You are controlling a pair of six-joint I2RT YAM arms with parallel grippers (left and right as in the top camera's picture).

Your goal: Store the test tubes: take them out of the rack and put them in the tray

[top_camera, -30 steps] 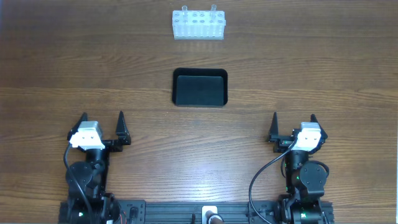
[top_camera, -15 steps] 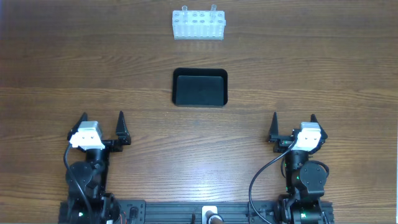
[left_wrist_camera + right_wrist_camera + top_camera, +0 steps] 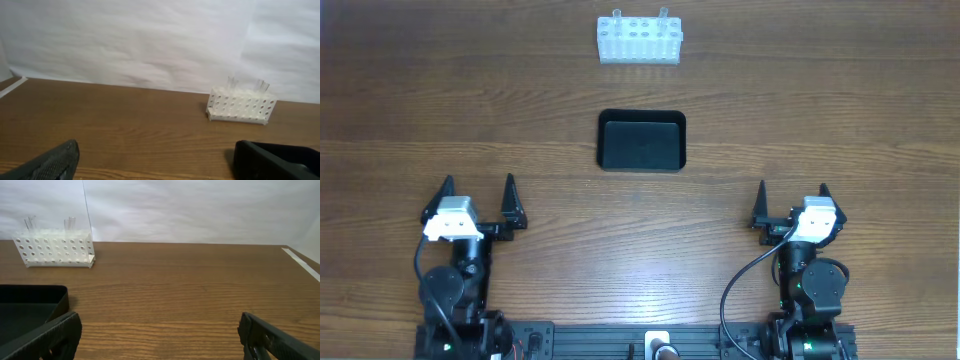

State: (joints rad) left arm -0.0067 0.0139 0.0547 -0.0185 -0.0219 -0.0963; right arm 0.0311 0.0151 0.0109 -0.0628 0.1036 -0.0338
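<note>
A white test tube rack (image 3: pixel 639 40) stands at the table's far edge, with two clear tubes (image 3: pixel 616 17) (image 3: pixel 663 15) sticking up from its back row. The black tray (image 3: pixel 642 141) lies empty between the rack and the arms. My left gripper (image 3: pixel 478 182) is near the front left and stands open with nothing in it. My right gripper (image 3: pixel 793 188) is near the front right, also open with nothing held. The left wrist view has the rack (image 3: pixel 240 105) far ahead. In the right wrist view, the rack (image 3: pixel 55 250) and the tray's corner (image 3: pixel 30 305) lie ahead.
Bare wooden table (image 3: pixel 840 90) surrounds the rack and tray on all sides. A white wall (image 3: pixel 200 210) rises just behind the rack at the table's far edge.
The left gripper has shifted slightly to the left and a little farther from its base. The right arm, rack and tray have not moved.
</note>
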